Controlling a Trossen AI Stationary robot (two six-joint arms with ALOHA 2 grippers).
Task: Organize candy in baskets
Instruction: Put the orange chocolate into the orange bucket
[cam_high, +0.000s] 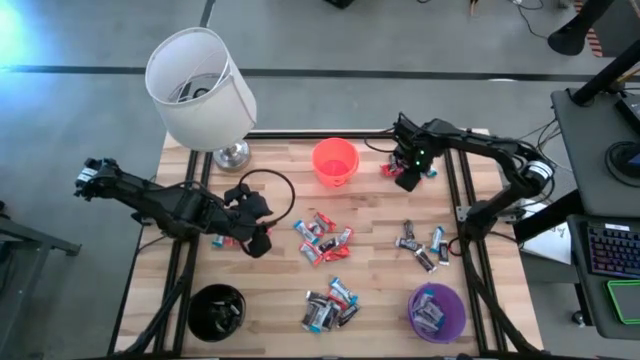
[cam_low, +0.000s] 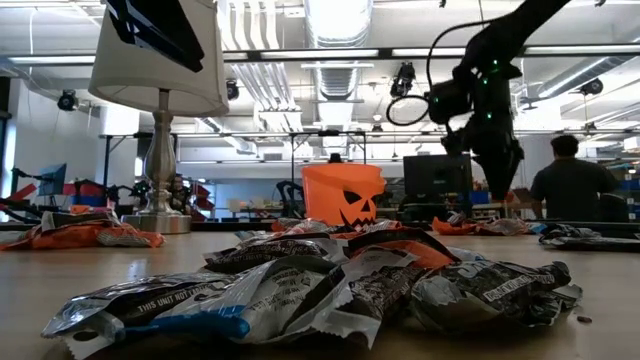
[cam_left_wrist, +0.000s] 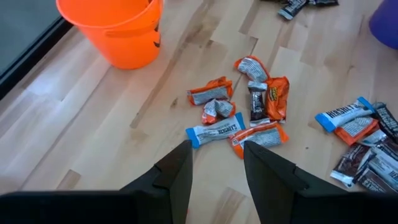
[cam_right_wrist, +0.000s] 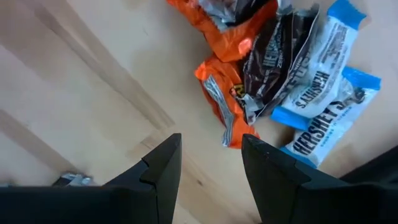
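Currently, as the frames stand:
left claw (cam_high: 262, 243): left of centre in the high view, well above the table (cam_high: 380, 300); fingers (cam_left_wrist: 177, 177) apart with nothing between them; wrist view shows bare wood in the gap, a blue-and-white candy (cam_left_wrist: 216, 130) just past the tips
right claw (cam_high: 408, 180): upper right of centre in the high view, just right of the orange basket (cam_high: 335, 161); fingers (cam_right_wrist: 163, 165) apart, empty; its wrist view shows an orange wrapper (cam_right_wrist: 221, 102), a dark brown one (cam_right_wrist: 268, 59) and two blue-and-white ones (cam_right_wrist: 323, 118) lying beyond the tips, overlapping each other
orange basket: upper centre of the table, upright; jack-o'-lantern face visible in the low view (cam_low: 343, 195); contents cannot be told
purple basket (cam_high: 436, 311): lower right of the table, wrapped candies inside
black basket (cam_high: 216, 311): lower left of the table; contents too dark to tell
loose candy: one cluster at table centre (cam_high: 322, 238); one below it at lower centre (cam_high: 330, 305); a smaller one to the right (cam_high: 422, 245); a couple of red pieces by the left claw (cam_high: 222, 242)
lamp (cam_high: 200, 88): white shade, metal base, upper left corner of the table
person (cam_low: 565, 185): seen from behind, right edge of the low view, well beyond the table
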